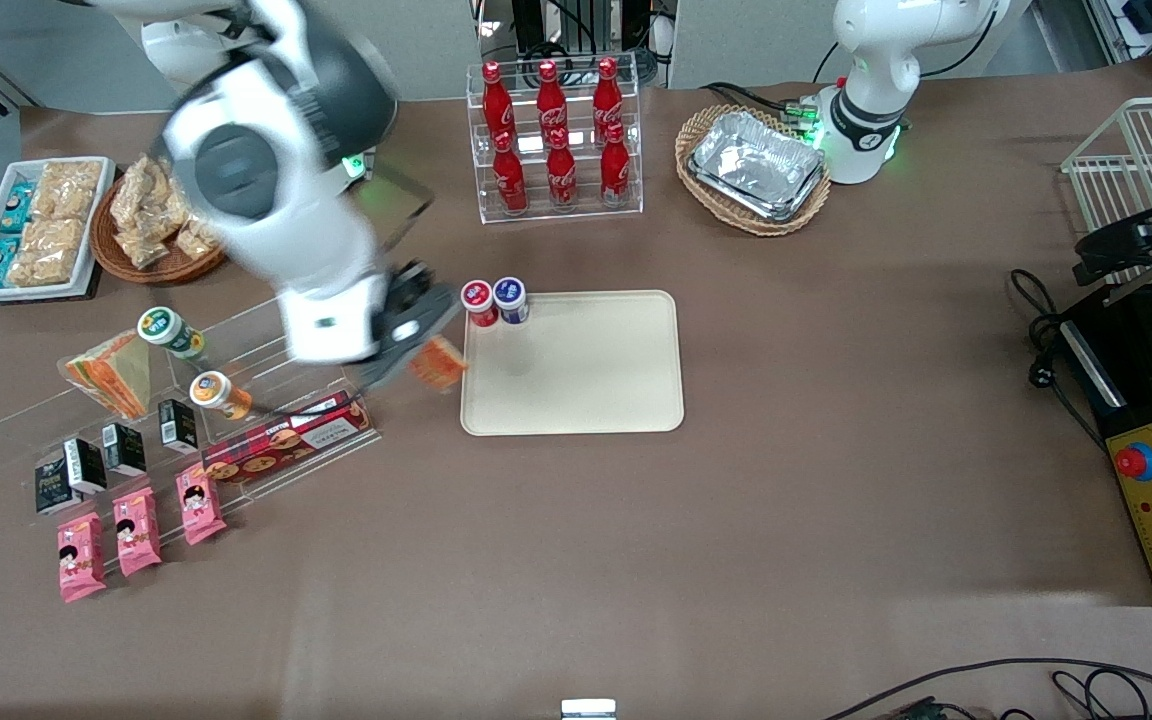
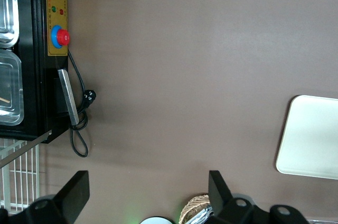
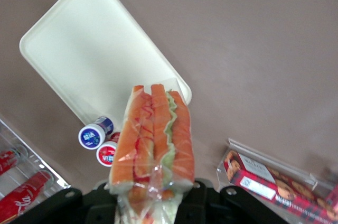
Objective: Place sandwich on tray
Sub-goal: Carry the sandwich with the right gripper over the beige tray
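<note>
The large brown table [image 1: 736, 520] carries everything, and the flat cream-beige rectangular plastic tray [image 1: 596, 385] with rounded corners and a low rim lies near its middle, mostly bare. The white right arm [image 1: 286, 180] hangs over the tray's edge toward the working arm's end of the table, and its gripper [image 1: 416, 345] is pinching the clear-wrapped wedge sandwich [image 3: 153, 139] of pale bread with orange-red and green filling by its wrapped end, held in the air just beside the tray and not yet over it. Two small round tubs, one red-lidded tub [image 1: 479, 301] and one blue-lidded tub [image 1: 510, 298], stand at the tray's corner farther from the front camera. To do this step well, I judge the arm should carry the sandwich toward the open middle of the tray, nearer the front camera than the tubs, lower until the bread rests flat, and only then release, since the loose wrap may slip.
</note>
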Controlling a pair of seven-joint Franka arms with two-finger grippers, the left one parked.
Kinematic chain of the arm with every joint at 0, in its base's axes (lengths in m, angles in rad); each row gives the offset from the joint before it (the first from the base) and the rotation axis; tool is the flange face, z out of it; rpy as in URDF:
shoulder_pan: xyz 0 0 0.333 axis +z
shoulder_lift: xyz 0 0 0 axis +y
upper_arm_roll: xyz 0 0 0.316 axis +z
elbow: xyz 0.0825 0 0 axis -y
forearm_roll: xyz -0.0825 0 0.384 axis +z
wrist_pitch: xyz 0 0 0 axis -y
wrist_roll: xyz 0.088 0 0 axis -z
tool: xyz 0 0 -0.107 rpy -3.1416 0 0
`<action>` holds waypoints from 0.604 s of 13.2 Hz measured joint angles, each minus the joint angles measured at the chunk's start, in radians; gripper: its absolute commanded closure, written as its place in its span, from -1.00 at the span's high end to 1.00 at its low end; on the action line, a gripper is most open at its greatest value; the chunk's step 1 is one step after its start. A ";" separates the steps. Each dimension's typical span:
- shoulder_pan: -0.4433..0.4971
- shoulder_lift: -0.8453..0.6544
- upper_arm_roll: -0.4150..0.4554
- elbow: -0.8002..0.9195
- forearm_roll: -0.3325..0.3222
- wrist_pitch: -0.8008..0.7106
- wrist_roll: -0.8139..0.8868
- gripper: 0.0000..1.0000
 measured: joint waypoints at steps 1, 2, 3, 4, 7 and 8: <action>0.055 0.013 0.002 -0.001 -0.030 0.017 0.000 -0.21; 0.101 0.031 0.002 -0.002 -0.055 0.044 0.001 -0.21; 0.136 0.051 0.002 -0.003 -0.083 0.072 0.001 -0.21; 0.165 0.074 0.002 -0.003 -0.120 0.097 0.000 -0.20; 0.206 0.138 0.002 -0.005 -0.208 0.178 -0.026 -0.19; 0.213 0.161 0.002 -0.006 -0.220 0.213 -0.047 -0.19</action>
